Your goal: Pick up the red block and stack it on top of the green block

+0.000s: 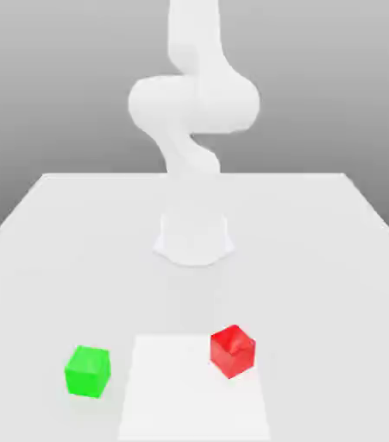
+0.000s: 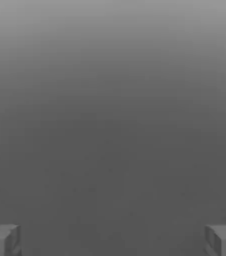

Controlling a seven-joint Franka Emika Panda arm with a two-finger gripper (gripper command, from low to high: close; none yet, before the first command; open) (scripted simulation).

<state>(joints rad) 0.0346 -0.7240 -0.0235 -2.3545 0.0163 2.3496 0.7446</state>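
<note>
The exterior view's top edge cuts off my arm point(image 1: 194, 104). My pincer point(image 2: 113, 241) is spread wide, empty. The red block point(image 1: 233, 351) overlaps the white patch's point(image 1: 193, 397) edge; the green block point(image 1: 88, 372) sits apart.

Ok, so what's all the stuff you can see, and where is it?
red block: one, red, on the white patch's right edge, exterior view's right
green block: one, green, on the table beside the patch, exterior view's left
patch: one, white, on the table in front, reaching the exterior view's bottom edge
table: one, pale grey, under everything
backdrop: one, grey, behind the table
arm: one, white, standing at the middle of the table
gripper: one, two dark grey fingers, wide apart in the hand view
</note>
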